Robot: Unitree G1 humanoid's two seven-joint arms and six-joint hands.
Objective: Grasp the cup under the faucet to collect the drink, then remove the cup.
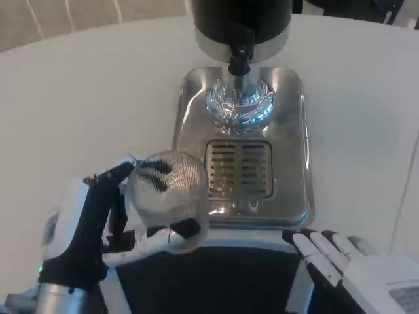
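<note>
A clear ribbed cup (169, 196) is gripped by my left hand (98, 222), fingers wrapped round its sides, just left of the steel drip tray (288, 163). The cup is tilted, with its mouth turned toward the camera, overlapping the tray's front left corner. The black faucet (239, 59) hangs from the black dispenser (239, 19) above the shiny column (239, 104) at the tray's back. The slotted grate (239, 169) lies bare. My right hand (347, 265) rests flat with fingers spread at the lower right, in front of the tray, holding nothing.
The white table (85, 104) stretches left and back of the dispenser. A dark surface (216, 281) lies along the near edge between my hands. The table also stretches to the right of the tray.
</note>
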